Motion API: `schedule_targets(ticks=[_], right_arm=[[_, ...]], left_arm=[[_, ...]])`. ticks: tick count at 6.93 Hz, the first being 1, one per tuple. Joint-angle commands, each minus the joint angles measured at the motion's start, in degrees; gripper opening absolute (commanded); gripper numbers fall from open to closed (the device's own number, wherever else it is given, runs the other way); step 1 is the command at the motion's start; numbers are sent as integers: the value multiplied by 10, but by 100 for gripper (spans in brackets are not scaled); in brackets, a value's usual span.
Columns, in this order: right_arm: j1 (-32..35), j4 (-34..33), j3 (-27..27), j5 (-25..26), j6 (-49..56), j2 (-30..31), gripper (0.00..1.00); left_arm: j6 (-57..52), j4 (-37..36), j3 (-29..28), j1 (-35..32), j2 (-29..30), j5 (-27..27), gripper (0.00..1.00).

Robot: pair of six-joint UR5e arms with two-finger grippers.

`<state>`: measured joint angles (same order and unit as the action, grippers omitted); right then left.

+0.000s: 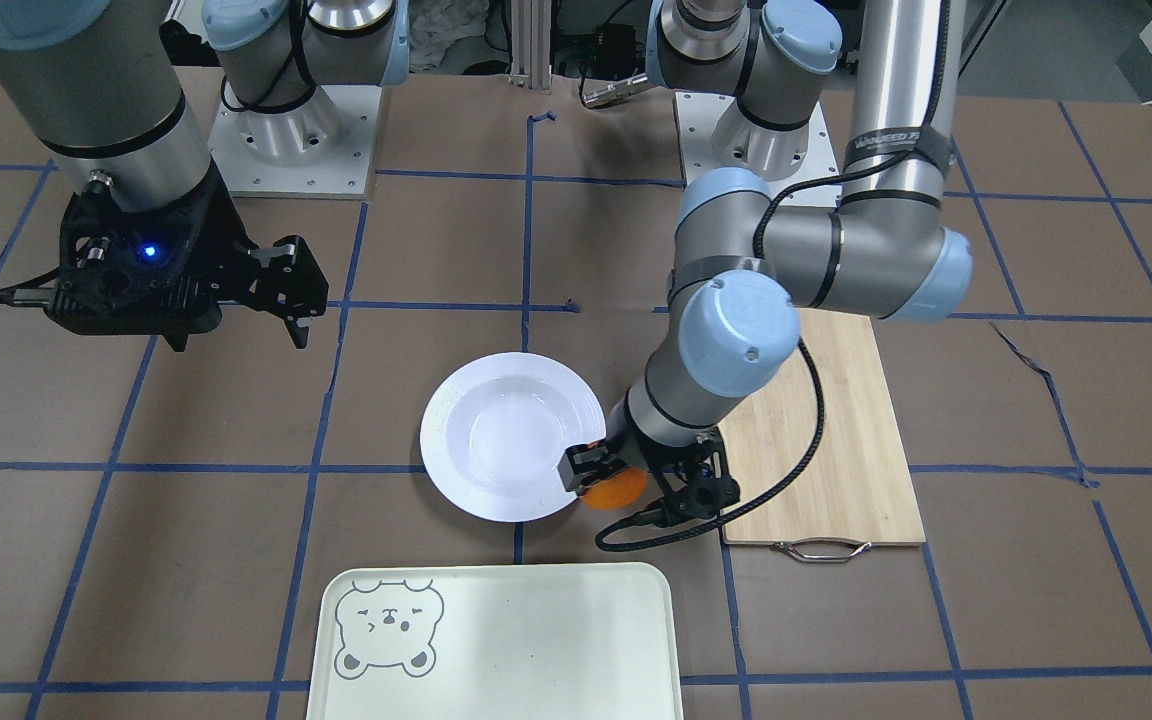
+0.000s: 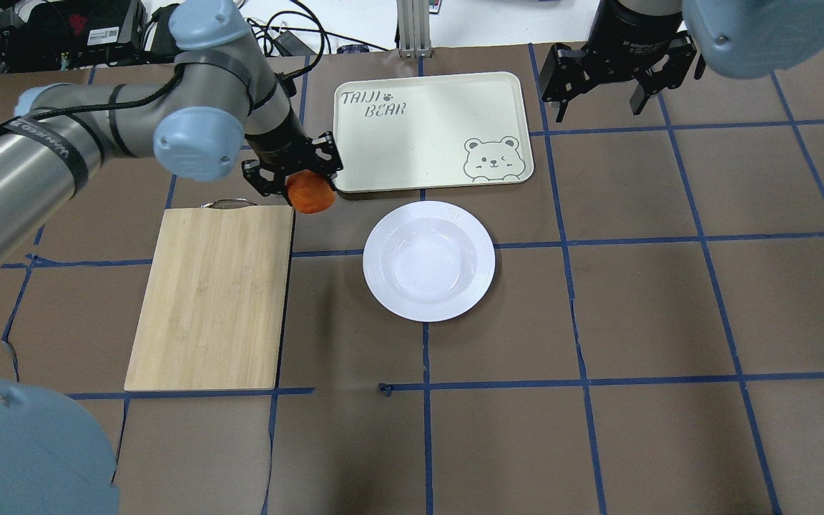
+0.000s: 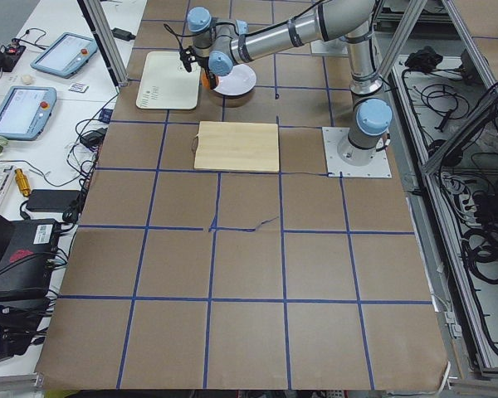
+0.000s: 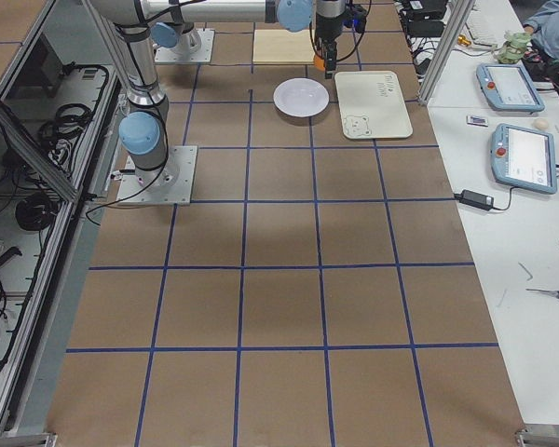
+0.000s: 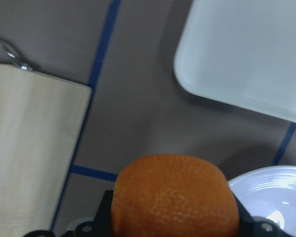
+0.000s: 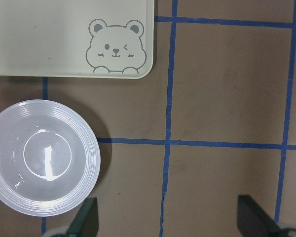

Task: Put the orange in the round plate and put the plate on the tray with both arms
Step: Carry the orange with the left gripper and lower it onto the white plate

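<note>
Fingers of the left gripper (image 2: 296, 177) clamp the orange (image 2: 310, 194), upper left of the round plate (image 2: 376, 275), beside the tray (image 2: 426, 136). Right gripper (image 2: 601, 100) fingers spread apart, upper right.

Bright-orange orange (image 2: 310, 193), glossy white plate (image 2: 428, 260)

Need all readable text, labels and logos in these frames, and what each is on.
"TAIJI BEAR", with a paw sign: printed on the tray, in the corner opposite the bear face.
White lettering on the left arm tube: too blurred to read.
White print on the right arm wrist: too small to read.
Sticker on the black box behind the table: too small to read.
</note>
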<state>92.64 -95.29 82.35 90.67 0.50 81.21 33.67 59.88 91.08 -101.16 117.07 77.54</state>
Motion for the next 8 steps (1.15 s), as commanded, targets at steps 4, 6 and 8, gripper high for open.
schedule_targets(ticks=[4, 6, 8], right_arm=[[0, 0, 0, 0, 0, 0, 100], [-1, -20, 23, -1, -3, 4, 100], [-4, -36, 28, -15, -2, 3, 100]], left_arm=[[93, -33, 28, -82, 11, -19, 54], [90, -27, 30, -81, 3, -13, 100], [73, -16, 22, -71, -7, -11, 100]])
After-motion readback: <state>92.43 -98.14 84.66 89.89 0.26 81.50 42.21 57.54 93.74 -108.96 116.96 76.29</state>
